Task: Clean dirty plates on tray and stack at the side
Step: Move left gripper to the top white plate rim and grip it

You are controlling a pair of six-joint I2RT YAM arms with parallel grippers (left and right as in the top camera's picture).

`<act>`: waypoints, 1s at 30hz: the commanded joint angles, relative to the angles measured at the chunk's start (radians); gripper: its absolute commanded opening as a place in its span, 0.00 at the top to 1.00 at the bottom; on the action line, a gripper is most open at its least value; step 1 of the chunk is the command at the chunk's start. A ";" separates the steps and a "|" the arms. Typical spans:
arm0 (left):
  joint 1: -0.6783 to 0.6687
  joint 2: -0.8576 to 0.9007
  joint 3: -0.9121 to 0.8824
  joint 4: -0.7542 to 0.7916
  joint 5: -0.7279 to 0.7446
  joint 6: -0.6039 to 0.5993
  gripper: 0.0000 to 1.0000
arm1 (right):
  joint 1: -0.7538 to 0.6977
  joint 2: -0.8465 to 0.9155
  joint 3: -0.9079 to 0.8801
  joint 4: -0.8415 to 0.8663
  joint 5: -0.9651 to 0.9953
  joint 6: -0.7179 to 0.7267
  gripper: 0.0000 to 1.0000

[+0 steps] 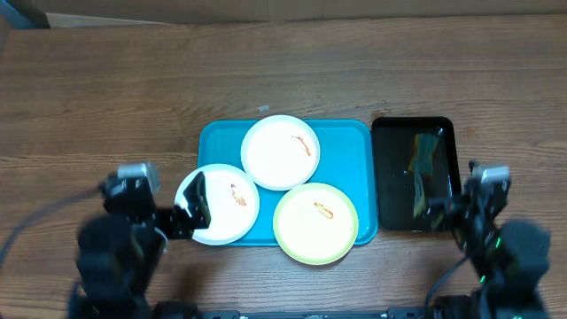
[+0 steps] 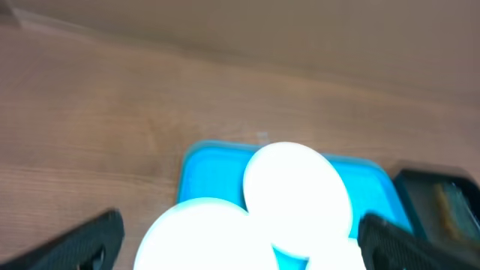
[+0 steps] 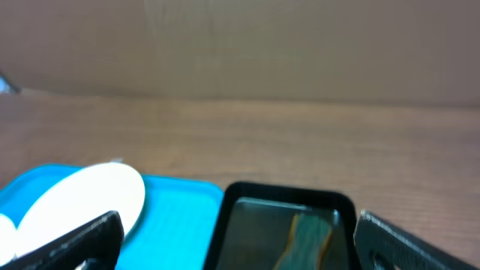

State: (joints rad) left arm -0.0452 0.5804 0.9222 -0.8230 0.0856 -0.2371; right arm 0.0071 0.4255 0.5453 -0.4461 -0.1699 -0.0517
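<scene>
Nothing of the task is judged as done yet. All three plates are found on the tray (image 1: 217, 142), and an orange-red smear is seen on each one. The far white plate (image 1: 281, 151) lies fully inside. The near-left white plate (image 1: 229, 221) reaches over the left rim of the tray, and the yellow-green plate (image 1: 315, 223) reaches over the near rim. No stack is seen on the bench (image 1: 106, 80) beside the tray.

Just to the right of the tray a black tray (image 1: 390, 142) is placed. A green-yellow object (image 1: 425, 159), judged to be a sponge, lies in it and is not gripped.

The left fingers (image 2: 82, 244) are spread wide with nothing between them and are held above the near-left white plate. The right fingers (image 3: 420, 240) are spread wide too, at the near end of the black tray, and nothing is held in them.

So everything is left: the sponge must be taken, each plate must be wiped, and the three must be stacked at the side.
</scene>
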 commanded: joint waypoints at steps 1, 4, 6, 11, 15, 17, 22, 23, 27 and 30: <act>0.006 0.257 0.298 -0.170 0.154 -0.010 0.00 | -0.003 0.256 0.224 -0.112 -0.051 -0.002 0.00; 0.006 0.413 0.467 -0.234 0.169 -0.013 0.00 | -0.003 0.502 0.468 -0.328 -0.095 -0.001 0.00; 0.006 0.486 0.539 -0.288 0.171 -0.012 0.00 | -0.003 0.642 0.626 -0.458 -0.168 0.000 0.00; 0.005 0.624 0.563 -0.246 0.177 -0.111 0.00 | -0.003 0.893 0.898 -0.679 -0.304 -0.001 0.00; 0.005 0.750 0.563 -0.247 0.174 -0.126 0.60 | -0.003 0.985 0.926 -0.669 -0.268 0.006 0.07; 0.001 0.829 0.563 -0.253 0.174 -0.126 0.50 | -0.003 1.027 0.926 -0.654 -0.208 0.085 0.15; -0.042 1.023 0.563 -0.203 0.169 -0.081 0.48 | -0.003 1.134 0.926 -0.643 -0.059 0.192 0.21; -0.051 1.059 0.563 -0.188 0.169 -0.064 0.49 | -0.003 1.155 0.925 -0.644 -0.034 0.203 0.21; -0.080 1.182 0.563 -0.148 0.170 -0.029 0.55 | -0.003 1.215 0.920 -0.644 0.013 0.230 0.23; -0.099 1.255 0.563 -0.122 0.170 0.027 0.58 | -0.003 1.259 0.920 -0.640 0.013 0.232 0.23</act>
State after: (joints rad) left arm -0.1242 1.7775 1.4685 -0.9627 0.2508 -0.2913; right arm 0.0071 1.6501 1.4445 -1.0924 -0.2024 0.1493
